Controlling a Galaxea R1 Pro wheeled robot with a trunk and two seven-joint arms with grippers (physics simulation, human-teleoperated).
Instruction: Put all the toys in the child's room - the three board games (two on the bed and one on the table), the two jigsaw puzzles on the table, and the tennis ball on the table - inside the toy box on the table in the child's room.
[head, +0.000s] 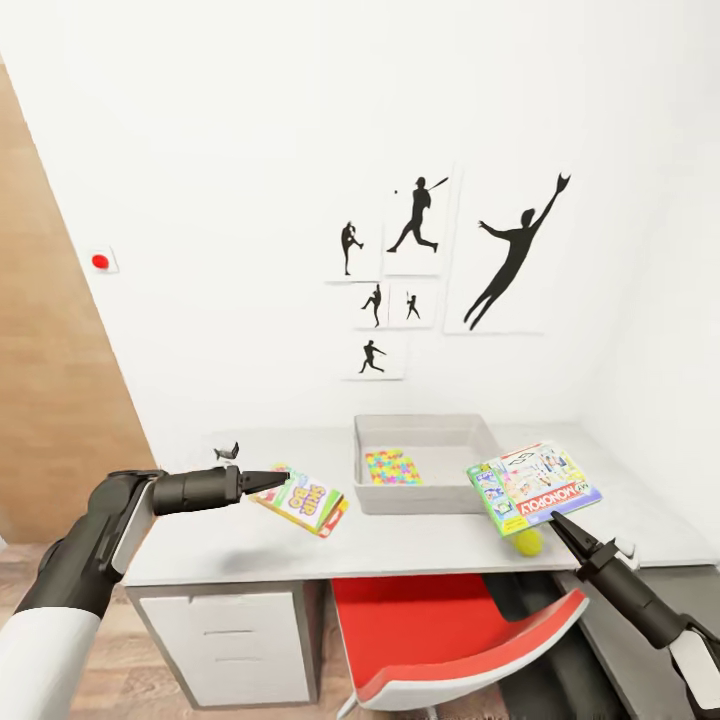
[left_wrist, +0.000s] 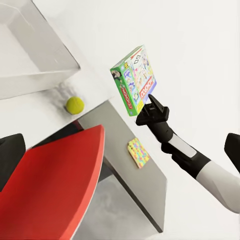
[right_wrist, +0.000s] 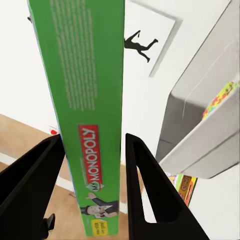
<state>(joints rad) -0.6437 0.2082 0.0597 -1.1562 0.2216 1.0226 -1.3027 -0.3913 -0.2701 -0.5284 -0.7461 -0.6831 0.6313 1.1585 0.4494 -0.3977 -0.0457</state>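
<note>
At lower left my left pincer (head: 282, 481) is empty by the Skip-Bo box (head: 304, 499) on the bench (head: 250, 545), mid-frame the toy box (head: 428, 462) holds a jigsaw puzzle (head: 392, 467), and at right my right pincer (head: 556, 522) clamps the Monopoly box (head: 532, 487) over the tennis ball (head: 527, 542).

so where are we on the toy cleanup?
Done: one jigsaw puzzle lies in the toy box. In hand: the right gripper holds the Monopoly box lifted beside the tub. Left: the Skip-Bo box and tennis ball on the table, and a second puzzle on the lower desk.
</note>
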